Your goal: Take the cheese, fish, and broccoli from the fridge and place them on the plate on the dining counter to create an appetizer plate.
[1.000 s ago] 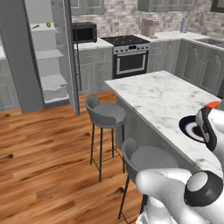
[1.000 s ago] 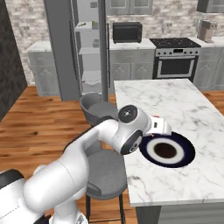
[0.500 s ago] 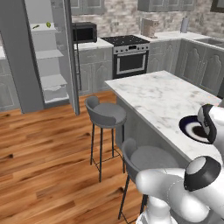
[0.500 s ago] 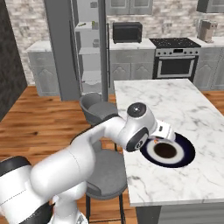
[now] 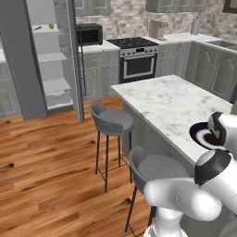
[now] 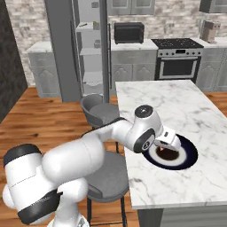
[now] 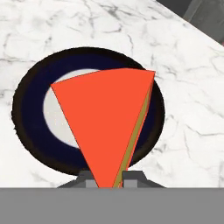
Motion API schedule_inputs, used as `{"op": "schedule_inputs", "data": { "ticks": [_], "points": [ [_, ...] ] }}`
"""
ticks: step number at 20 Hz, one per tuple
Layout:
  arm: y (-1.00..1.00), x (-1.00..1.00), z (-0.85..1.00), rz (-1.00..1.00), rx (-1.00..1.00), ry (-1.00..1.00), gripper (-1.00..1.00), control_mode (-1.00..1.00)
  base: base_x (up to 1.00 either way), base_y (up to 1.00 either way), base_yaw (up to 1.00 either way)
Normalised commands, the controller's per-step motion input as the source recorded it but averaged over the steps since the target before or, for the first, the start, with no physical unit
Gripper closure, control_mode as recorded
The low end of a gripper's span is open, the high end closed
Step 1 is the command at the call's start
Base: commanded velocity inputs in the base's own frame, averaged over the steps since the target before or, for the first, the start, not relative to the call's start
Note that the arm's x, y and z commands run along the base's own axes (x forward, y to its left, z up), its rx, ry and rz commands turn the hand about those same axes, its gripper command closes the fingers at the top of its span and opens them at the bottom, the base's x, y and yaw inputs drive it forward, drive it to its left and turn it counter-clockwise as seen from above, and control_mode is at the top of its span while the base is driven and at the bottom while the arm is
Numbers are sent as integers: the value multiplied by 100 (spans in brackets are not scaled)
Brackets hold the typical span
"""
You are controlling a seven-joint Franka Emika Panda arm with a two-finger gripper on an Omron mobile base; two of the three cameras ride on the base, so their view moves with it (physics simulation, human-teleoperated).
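In the hand view the tool pinches the narrow point of the cheese, an orange-red wedge with a tan side face, which fans up through the middle of the frame. Behind the wedge lies the plate, dark navy with a pale ring around a dark brown centre, on the white grey-veined tabletop.

In the right base view the plate sits at centre right on the dining counter, near its front-left edge, and the white arm reaches from lower left so that the tool hangs over the plate. In the left base view the plate shows at the right edge, partly behind the arm.

The fridge stands open at the upper left of the left base view; two small greenish items rest on its top shelf, too small to tell apart. Two grey stools stand beside the counter.

No brand, label or writing can be read anywhere.
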Motion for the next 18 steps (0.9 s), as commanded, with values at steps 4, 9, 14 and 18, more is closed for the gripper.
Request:
{"op": "schedule_inputs", "data": {
  "ticks": [4, 9, 14, 18],
  "points": [
    [-28, 9, -40, -10, 1, 0, 100, -100, 0, 0, 0],
    [-35, 18, -40, -8, 2, 0, 100, -100, 0, 0, 0],
    [-24, 26, -35, -7, 3, 3, 100, -100, 0, 0, 0],
    [-10, 35, -28, -4, 5, 9, 100, -100, 0, 0, 0]
  ]
}}
